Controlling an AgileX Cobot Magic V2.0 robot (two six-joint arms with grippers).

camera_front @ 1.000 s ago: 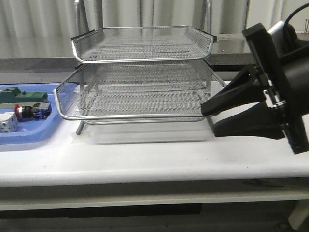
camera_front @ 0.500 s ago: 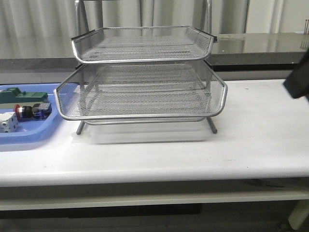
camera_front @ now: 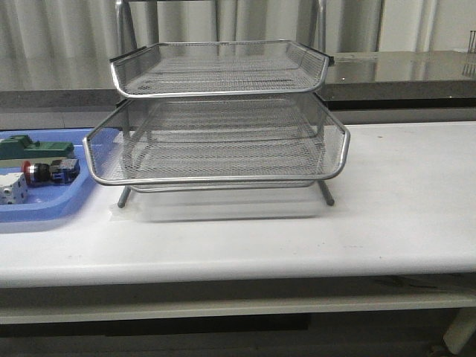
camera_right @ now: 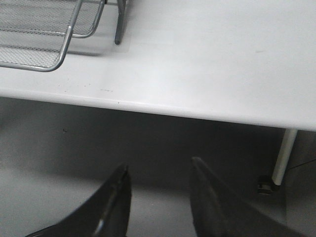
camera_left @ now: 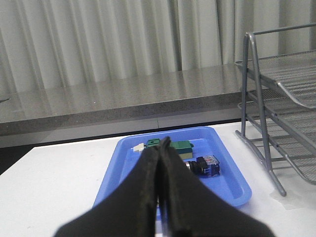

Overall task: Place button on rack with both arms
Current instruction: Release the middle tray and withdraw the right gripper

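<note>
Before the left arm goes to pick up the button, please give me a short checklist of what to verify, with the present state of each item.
1. Button lies in the blue tray, uncovered: ok.
2. Left gripper open for grasping: not ok, fingers pressed together.
3. Left gripper pointed toward the blue tray: ok.
4. Rack tiers free to receive it: ok.
5. Right gripper open, holding nothing: ok.
6. Right gripper near the rack: not ok, beyond the table edge.

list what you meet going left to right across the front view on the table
white cube → red-capped push-button switch in the flat blue plastic tray → two-tier silver wire-mesh rack → bare white tabletop
</note>
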